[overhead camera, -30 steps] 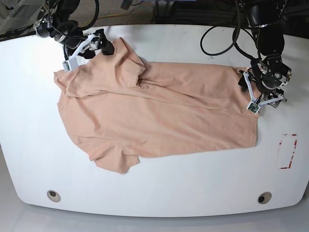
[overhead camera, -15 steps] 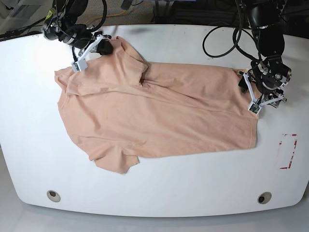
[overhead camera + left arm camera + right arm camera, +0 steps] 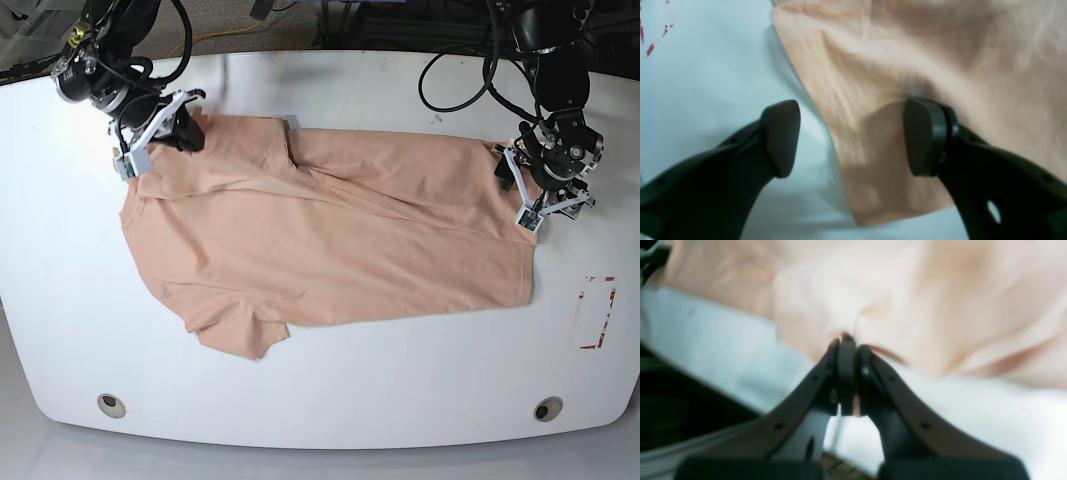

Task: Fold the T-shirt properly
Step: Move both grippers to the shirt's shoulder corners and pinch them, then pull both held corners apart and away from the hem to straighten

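right pincer [image 3: 847, 350] clamps T-shirt [image 3: 330, 240] | left pincer [image 3: 853, 140] agape astride hem

The base view looks steeply down from high above on the whole white table [image 3: 330, 400]. Each wrist view sits close behind its own black pincer, facing forward past the fingertips. The left wrist view and base share the peach thin-fabric T-shirt [image 3: 907, 56] corner; the blurred right wrist view shares its far edge [image 3: 873, 300].

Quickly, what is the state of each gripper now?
Left gripper: open, fingers astride the T-shirt hem.
Right gripper: shut on the T-shirt.
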{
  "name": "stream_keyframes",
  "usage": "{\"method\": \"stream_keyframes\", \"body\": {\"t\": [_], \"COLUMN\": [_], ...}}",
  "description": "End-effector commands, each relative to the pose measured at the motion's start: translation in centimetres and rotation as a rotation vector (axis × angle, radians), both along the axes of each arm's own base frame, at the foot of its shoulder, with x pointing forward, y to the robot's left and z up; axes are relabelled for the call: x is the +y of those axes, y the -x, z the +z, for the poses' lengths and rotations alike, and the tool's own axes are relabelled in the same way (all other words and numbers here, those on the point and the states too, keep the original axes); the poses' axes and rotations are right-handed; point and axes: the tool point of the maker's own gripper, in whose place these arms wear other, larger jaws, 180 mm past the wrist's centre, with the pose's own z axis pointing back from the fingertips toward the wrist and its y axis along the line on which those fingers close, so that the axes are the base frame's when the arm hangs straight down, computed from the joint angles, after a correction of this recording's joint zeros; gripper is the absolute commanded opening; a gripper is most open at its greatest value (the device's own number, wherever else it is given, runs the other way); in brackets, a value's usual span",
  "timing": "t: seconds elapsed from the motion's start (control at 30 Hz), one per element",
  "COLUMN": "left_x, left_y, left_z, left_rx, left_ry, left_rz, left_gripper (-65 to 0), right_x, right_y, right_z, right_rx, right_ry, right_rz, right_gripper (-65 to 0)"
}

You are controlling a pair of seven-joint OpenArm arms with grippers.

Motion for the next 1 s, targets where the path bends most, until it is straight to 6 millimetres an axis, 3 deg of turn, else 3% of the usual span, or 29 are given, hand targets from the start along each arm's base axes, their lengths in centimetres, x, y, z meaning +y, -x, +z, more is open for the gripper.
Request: {"method": "stream_keyframes", "body": {"t": [0.0,0.3,0.6,0.63,0.7,0.83,0.9,0.97], "left_x": [0.8,2.3,2.3,2.3,2.3,2.2,2.2,2.1], "left_y": [1.2,1.8,2.1,2.1,2.1,2.1,1.8,1.3], "left_z": [-1.2,-1.8,-1.8,-1.8,-1.8,-1.8,-1.2,-0.2], "left_rx": [0.071,0.104,0.106,0.106,0.106,0.104,0.085,0.055], "left_ry": [-0.030,-0.050,-0.052,-0.052,-0.052,-0.050,-0.056,-0.065], "left_rz": [0.009,0.019,0.018,0.018,0.018,0.017,0.015,0.011], "left_gripper": [-19.7,-19.7,-19.7,-19.7,-19.7,-19.7,-19.7,-19.7], "right_x": [-0.3,-5.3,-9.0,-9.4,-10.4,-12.1,-12.7,-13.2], "right_y": [-2.4,-7.5,-11.7,-11.9,-12.2,-12.0,-11.2,-9.9], "right_z": [2.5,2.6,2.3,2.3,2.7,3.9,4.0,4.3], "right_rx": [-0.108,-0.108,-0.094,-0.091,-0.092,-0.110,-0.105,-0.102], "right_ry": [0.005,0.108,0.056,0.058,0.070,0.129,0.167,0.223], "right_rz": [0.019,-0.014,-0.077,-0.082,-0.090,-0.094,-0.087,-0.069], "right_gripper": [-63.4,-63.1,-61.2,-58.8,-46.8,-15.9,-9.8,-11.4]}}
